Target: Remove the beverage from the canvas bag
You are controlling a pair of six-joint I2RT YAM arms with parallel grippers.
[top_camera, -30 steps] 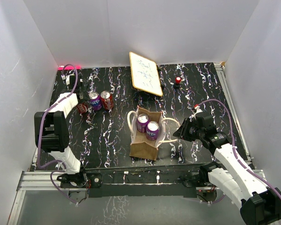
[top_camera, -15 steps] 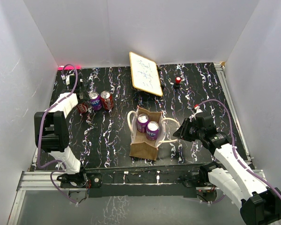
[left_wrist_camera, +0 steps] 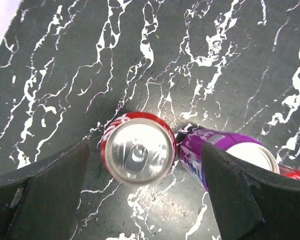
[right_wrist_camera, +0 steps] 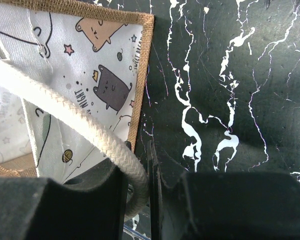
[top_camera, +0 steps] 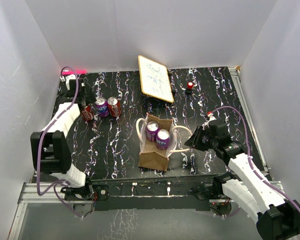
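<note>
Likely step: freeing the left gripper (left_wrist_camera: 145, 150) from a red soda can (left_wrist_camera: 138, 147) set on the marbled table (top_camera: 115, 150) at its far left, well apart from the canvas bag (top_camera: 155, 156). Jaws spread wide there, one on either side of the can, apparently touching neither wall.

Lift straight up before turning, given a purple can (left_wrist_camera: 225, 152) right against the red one and a second red can (left_wrist_camera: 292, 174) just beyond. Avoid sideways drift, for fear of toppling the row.

Then swing toward the bag, open at the table's middle with a far bagged can (top_camera: 152, 131) and a near bagged can (top_camera: 163, 138) upright inside. Come down from above, close on the body below the rim, and raise vertically to avoid snagging the cloth.

Steady the bag with the right gripper (right_wrist_camera: 137, 192), pinched together on the cream rope handle (right_wrist_camera: 75, 122) at the bag's right side. Pull gently: enough to anchor, not enough to tip.
</note>
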